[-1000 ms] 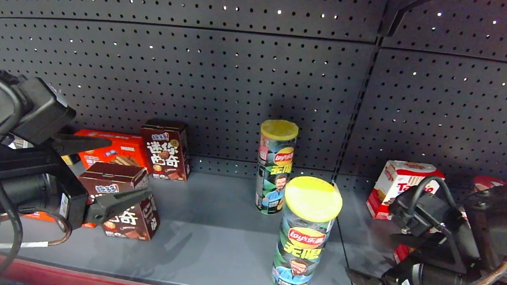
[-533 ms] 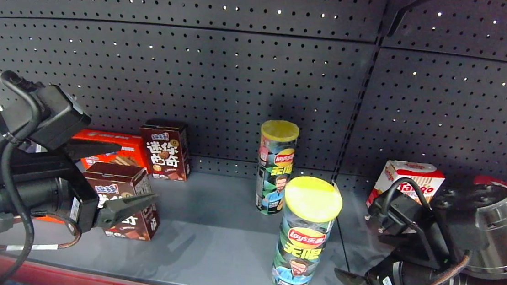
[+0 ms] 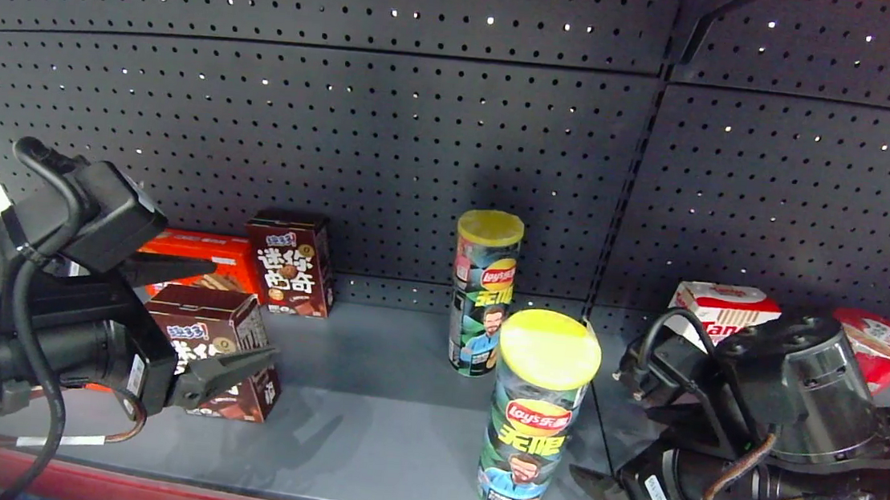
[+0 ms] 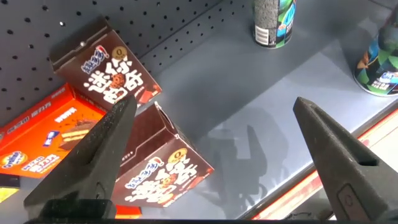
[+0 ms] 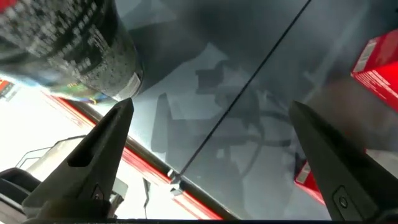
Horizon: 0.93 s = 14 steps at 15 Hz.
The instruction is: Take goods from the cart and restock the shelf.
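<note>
Front cardboard chip tube (image 3: 534, 427): bright yellow lid, green-black wrap, red-and-yellow badge.
Rear cardboard chip tube (image 3: 482, 302): same yellow lid, same print.
Rear cardboard snack box (image 3: 288, 262): chocolate brown, white lettering.
Front cardboard snack box (image 3: 215, 343): matching brown and white.
Flat cardboard box (image 3: 203, 255): vivid orange.
Right-hand cardboard box (image 3: 718, 302): white, red lettering.
Round paper cup (image 3: 880, 340): red, pale lid.
Metal shelf deck (image 3: 366, 412): plain grey.
Metal pegboard back (image 3: 342, 136): dark grey, rows of small holes.
</note>
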{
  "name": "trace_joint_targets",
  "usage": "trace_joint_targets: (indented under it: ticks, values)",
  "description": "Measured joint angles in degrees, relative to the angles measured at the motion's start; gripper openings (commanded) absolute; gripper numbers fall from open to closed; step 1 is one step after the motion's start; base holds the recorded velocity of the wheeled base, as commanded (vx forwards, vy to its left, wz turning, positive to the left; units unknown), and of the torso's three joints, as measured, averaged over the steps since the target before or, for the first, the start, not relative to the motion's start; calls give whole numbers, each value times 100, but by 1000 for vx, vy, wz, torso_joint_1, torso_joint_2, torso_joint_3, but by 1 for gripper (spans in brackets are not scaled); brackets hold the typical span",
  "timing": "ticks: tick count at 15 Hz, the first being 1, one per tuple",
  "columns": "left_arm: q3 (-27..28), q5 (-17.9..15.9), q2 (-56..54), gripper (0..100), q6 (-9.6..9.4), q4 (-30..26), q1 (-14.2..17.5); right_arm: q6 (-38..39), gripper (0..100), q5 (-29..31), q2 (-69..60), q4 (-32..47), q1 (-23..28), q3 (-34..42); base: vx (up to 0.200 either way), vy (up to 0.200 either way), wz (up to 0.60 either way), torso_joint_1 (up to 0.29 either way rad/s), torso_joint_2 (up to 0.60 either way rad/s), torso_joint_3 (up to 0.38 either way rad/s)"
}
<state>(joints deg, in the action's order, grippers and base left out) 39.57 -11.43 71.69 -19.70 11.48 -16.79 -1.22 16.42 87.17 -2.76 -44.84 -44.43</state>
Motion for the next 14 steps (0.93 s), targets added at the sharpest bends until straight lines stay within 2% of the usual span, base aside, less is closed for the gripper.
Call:
trace_joint_targets:
  ticks: [4, 14]
  values:
    - [-151, -6, -20, 100, 5, 187, 0, -63, 100, 16, 119, -57, -20, -22, 0, 0, 0, 0, 0, 0]
    - [-388, -9, -87, 100, 9, 195, 0, -149, 100, 49, 423, -182, -22, -355, 0, 0, 0, 0, 0, 0]
